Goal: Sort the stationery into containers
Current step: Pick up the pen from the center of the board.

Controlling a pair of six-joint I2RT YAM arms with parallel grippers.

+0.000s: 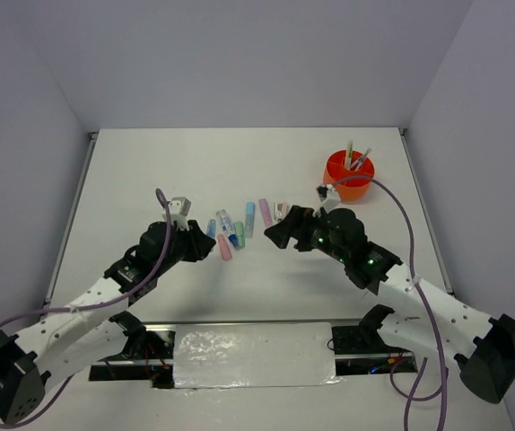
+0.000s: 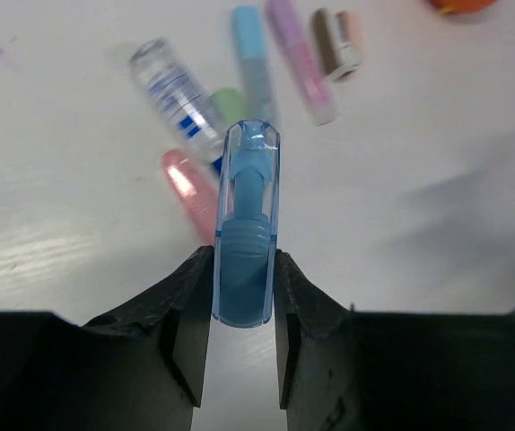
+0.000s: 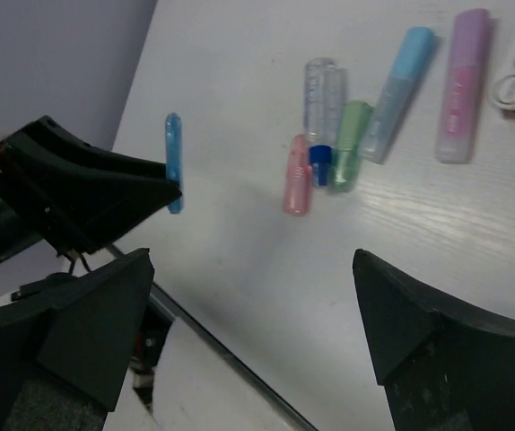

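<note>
Pinched in the left tool (image 2: pixel 242 269), a blue marker (image 2: pixel 247 206) hangs above the bench (image 2: pixel 437 180). Right tool (image 3: pixel 250 269) gapes wide, empty; only the overhead view shows the orange pot (image 1: pixel 352 189) whole, upper right, holding pens (image 1: pixel 354 154).

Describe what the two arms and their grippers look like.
The left arm and right arm have white links, black joints and black bases. A purple cable runs along each. The left gripper and right gripper are black, with wedge-shaped fingers. Small green lights glow near the right wrist.
</note>
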